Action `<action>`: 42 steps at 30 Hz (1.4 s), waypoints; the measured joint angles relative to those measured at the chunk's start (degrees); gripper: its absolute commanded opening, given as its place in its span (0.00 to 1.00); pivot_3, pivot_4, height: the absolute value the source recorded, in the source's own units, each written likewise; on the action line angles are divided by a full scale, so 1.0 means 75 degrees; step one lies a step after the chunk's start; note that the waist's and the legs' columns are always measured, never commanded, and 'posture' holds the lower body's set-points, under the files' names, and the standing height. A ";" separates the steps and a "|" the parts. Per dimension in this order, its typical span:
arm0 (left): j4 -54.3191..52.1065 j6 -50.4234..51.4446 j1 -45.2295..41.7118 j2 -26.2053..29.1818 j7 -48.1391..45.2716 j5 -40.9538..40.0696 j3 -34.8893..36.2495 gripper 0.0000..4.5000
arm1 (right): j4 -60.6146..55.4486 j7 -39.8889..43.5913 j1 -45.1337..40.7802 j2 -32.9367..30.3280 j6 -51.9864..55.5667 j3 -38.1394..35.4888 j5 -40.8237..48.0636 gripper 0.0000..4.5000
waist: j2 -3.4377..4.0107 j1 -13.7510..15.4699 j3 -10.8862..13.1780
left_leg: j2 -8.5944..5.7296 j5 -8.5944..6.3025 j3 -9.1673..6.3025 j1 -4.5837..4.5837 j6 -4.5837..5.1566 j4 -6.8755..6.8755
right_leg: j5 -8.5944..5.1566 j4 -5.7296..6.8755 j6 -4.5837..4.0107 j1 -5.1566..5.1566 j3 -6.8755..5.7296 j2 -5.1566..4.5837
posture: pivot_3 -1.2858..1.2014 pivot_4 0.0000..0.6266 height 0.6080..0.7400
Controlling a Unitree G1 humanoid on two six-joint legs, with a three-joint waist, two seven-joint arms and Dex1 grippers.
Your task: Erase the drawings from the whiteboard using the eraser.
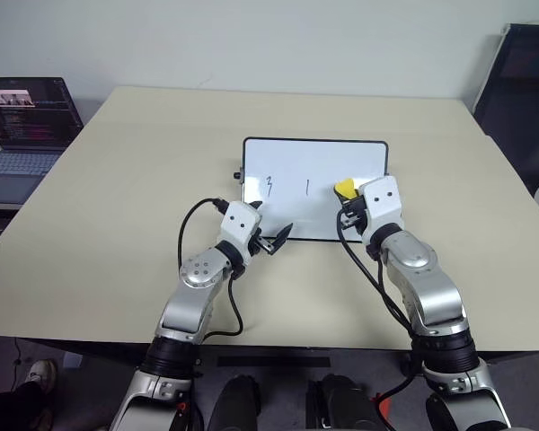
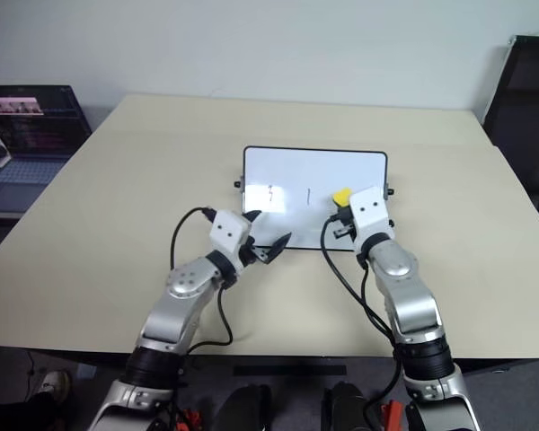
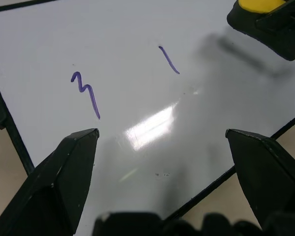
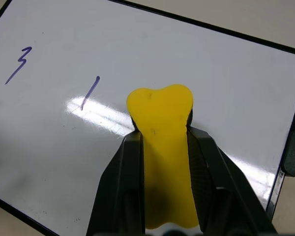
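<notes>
From the head view, your right gripper is clamped on the yellow eraser, over the right part of the whiteboard. The left gripper stands spread wide and empty at the board's near edge.

The left wrist view shows the "3" and "1" clearly.

The right wrist view shows the fingers pinching the eraser's waist. It looks light and slightly soft; that mid-body hold should suit wiping.

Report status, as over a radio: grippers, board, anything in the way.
Right gripper shut on eraser, over whiteboard. Left gripper open, empty, over board's near edge. "3" and "1" unerased. Nothing blocking.
</notes>
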 measured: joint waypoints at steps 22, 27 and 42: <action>0.0246 0.0088 -0.0437 0.0033 0.0011 0.0001 0.0002 1.00 | 0.2915 0.0231 -0.2416 0.0456 -0.0837 0.0597 -0.0311 0.19 | 0.0001 -0.0021 0.0001 | -0.0004 0.0000 0.0013 0.0000 0.0000 0.0000 | 0.0014 0.0003 -0.0024 -0.0003 -0.0004 0.0005 | 0.52 0.24 1.00; 0.0254 0.0089 -0.0477 0.0056 0.0017 0.0001 0.0004 1.00 | 0.3605 0.0344 -0.2683 0.0610 -0.1011 0.0869 -0.0449 0.19 | 0.0001 -0.0014 0.0001 | -0.0001 0.0000 0.0010 -0.0001 0.0000 -0.0002 | 0.0014 0.0003 -0.0024 -0.0003 -0.0005 0.0001 | 0.52 0.24 1.00; 0.0225 0.0136 -0.0461 0.0080 0.0046 -0.0006 0.0025 1.00 | 0.2630 0.0521 -0.1976 0.0312 -0.0245 0.1043 -0.0920 0.19 | 0.0000 0.0005 -0.0001 | -0.0001 0.0001 0.0006 0.0001 0.0000 0.0004 | 0.0014 0.0008 -0.0024 0.0004 -0.0014 -0.0002 | 0.52 0.24 1.00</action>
